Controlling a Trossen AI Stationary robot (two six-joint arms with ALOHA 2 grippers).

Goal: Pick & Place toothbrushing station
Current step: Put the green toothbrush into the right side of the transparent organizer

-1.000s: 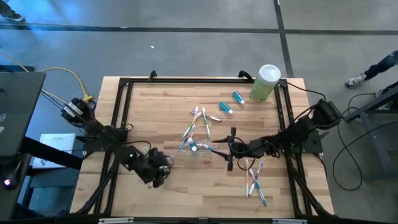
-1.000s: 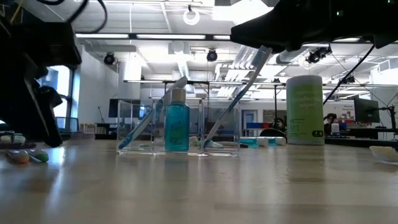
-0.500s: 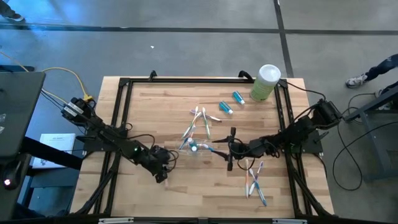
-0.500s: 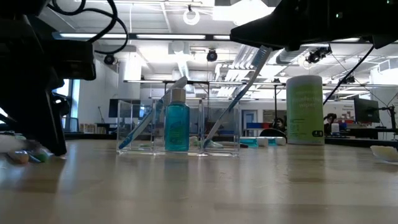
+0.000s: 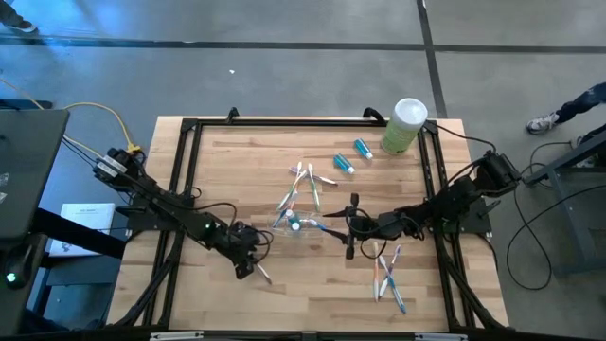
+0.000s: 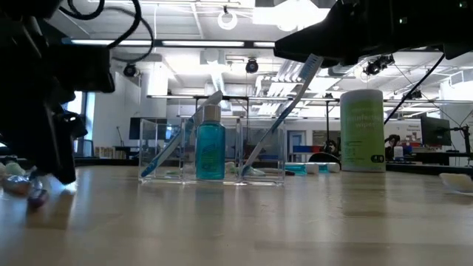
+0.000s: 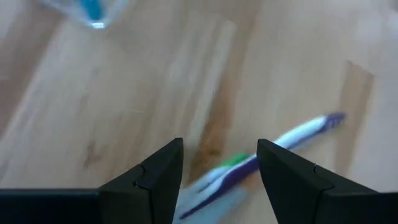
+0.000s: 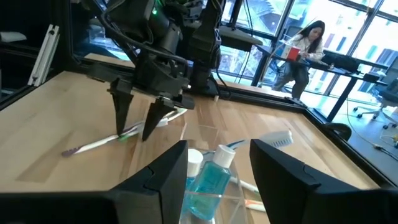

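The left gripper is held jaws apart over a purple brush on the table; a skewed close could flick it away. The right gripper, jaws apart and empty, is poised beside the cup mid-table, which could be knocked.

Table: pale wooden top inside a black frame.
Middle: clear cup holding brushes and a blue tube.
Beside the cup: loose toothbrushes.
Far side: two blue tubes, then a pale-green canister at the corner.
Right near side: more toothbrushes.
Left near side: a purple-and-white toothbrush lying flat.
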